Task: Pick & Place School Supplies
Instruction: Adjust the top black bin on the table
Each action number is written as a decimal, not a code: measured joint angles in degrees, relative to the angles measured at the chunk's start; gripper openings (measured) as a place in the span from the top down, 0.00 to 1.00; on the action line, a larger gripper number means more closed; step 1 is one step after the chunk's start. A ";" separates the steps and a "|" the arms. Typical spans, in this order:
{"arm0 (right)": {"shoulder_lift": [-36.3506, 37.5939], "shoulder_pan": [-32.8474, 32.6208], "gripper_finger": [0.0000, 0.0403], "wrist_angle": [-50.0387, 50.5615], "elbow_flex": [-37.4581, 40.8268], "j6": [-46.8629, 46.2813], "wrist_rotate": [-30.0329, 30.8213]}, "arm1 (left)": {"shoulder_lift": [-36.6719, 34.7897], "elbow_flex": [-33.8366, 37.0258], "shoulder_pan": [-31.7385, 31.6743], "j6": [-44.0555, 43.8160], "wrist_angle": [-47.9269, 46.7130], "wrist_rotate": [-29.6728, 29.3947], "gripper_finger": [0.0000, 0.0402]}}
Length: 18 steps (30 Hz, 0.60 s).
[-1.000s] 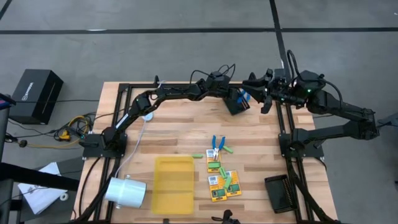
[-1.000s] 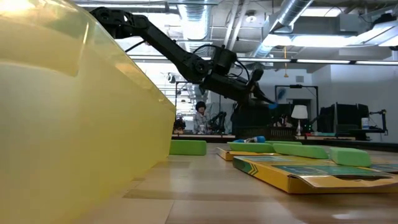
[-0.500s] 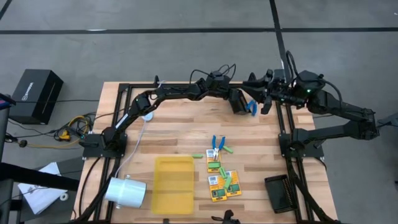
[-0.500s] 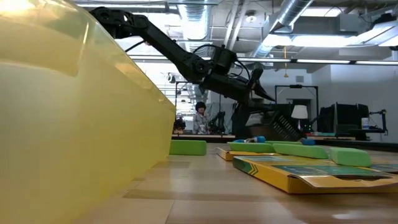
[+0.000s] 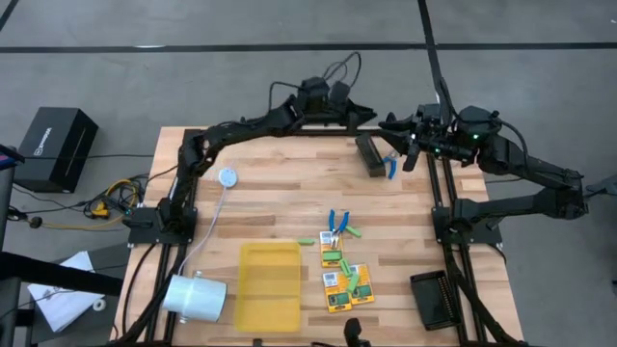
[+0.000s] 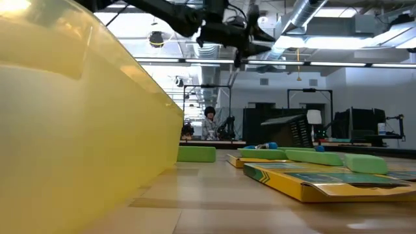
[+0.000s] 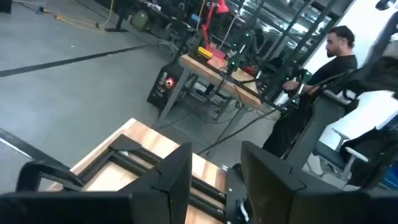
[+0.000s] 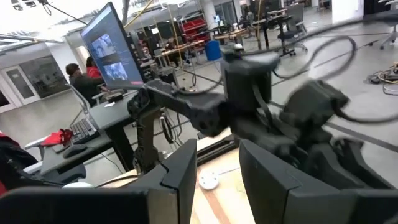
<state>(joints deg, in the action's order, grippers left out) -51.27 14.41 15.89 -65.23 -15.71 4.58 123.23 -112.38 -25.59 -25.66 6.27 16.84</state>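
Note:
A second pair of blue-handled scissors (image 5: 335, 222) lies mid-table with short green sticks (image 5: 353, 233) and three yellow-and-green crayon boxes (image 5: 339, 280) just nearer. One black mesh tray (image 5: 369, 156) rests on the table's far right part, tilted in the low view (image 6: 289, 132), with blue-handled scissors (image 5: 390, 167) at its right side. My left gripper (image 5: 371, 118) hangs open in the air over the far edge, above and behind that tray (image 7: 214, 168). My right gripper (image 5: 397, 143) is open near the far right edge, beside the tray (image 8: 217, 168).
A flat yellow tray (image 5: 268, 286) lies at the near edge, left of the crayon boxes. A white cup (image 5: 193, 294) lies at the near left corner and a white disc on a cord (image 5: 228, 177) at the far left. Another black mesh tray (image 5: 439, 299) sits at the near right corner.
My left gripper carried the black mesh tray down at the far right, left it lying on the table with the blue scissors beside it, then rose and drew back toward the far edge. The right arm kept still.

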 joint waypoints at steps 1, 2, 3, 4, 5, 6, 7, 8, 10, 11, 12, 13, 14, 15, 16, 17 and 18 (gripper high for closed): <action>0.00 0.02 0.72 0.51 -0.64 0.42 0.01 | -0.76 0.00 -0.07 0.19 -1.22 -0.04 0.67; -0.07 0.02 0.72 0.93 -1.27 0.75 0.02 | -1.37 0.00 -0.28 0.19 -2.14 -0.07 0.67; -0.17 0.00 0.72 1.66 -1.83 0.95 0.03 | -1.86 -0.02 -0.42 0.09 -4.13 -0.06 0.67; -0.39 0.00 0.72 2.81 -2.33 0.95 0.27 | -2.23 -0.02 -0.64 -0.24 -7.35 0.00 0.67; -0.48 0.00 0.72 4.37 -2.91 0.95 1.05 | -2.32 -0.02 -0.89 -0.23 -10.70 0.13 0.68; -0.50 0.00 0.72 6.38 -3.35 0.85 2.18 | -2.22 -0.02 -1.07 0.17 -14.93 0.31 0.68; -0.52 0.05 0.72 9.17 -3.76 0.29 3.95 | -1.76 -0.01 -1.10 1.23 -18.77 0.46 0.69; -0.70 0.24 0.72 12.54 -4.03 -0.99 6.17 | -1.09 0.04 -1.11 2.43 -21.40 0.50 0.69; -1.59 1.27 0.72 19.93 -4.37 -4.70 9.84 | 0.04 0.20 -0.92 3.99 -25.62 0.44 0.69; -1.86 2.00 0.72 24.72 -4.35 -6.60 10.75 | 0.40 0.20 -0.73 4.21 -26.23 0.44 0.69; -2.65 2.96 0.72 29.15 -4.22 -8.24 11.15 | 0.41 0.20 -0.53 4.21 -26.26 0.56 0.69; -3.64 4.02 0.72 32.71 -4.22 -9.31 11.67 | 0.36 0.18 -0.43 4.22 -25.87 0.95 0.69; -4.38 5.07 0.72 35.87 -4.22 -9.74 11.86 | 0.08 0.11 -0.33 4.35 -25.30 1.15 0.68; -4.95 6.16 0.72 38.81 -4.15 -9.79 11.87 | -0.27 0.11 -0.33 4.42 -25.42 1.23 0.68; -5.65 7.28 0.72 41.03 -4.13 -9.74 11.87 | -0.73 0.11 -0.47 4.44 -25.37 1.49 0.69; -6.31 8.35 0.72 41.93 -4.12 -9.41 11.83 | -1.32 0.11 -0.78 4.44 -25.46 1.68 0.69; -6.77 9.27 0.72 42.14 -3.82 -8.77 11.67 | -2.03 0.11 -1.20 4.45 -25.44 1.93 0.69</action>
<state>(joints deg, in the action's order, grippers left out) -58.04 23.69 58.02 -69.05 -24.48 16.25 121.20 -112.27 -26.78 -21.21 -19.18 18.77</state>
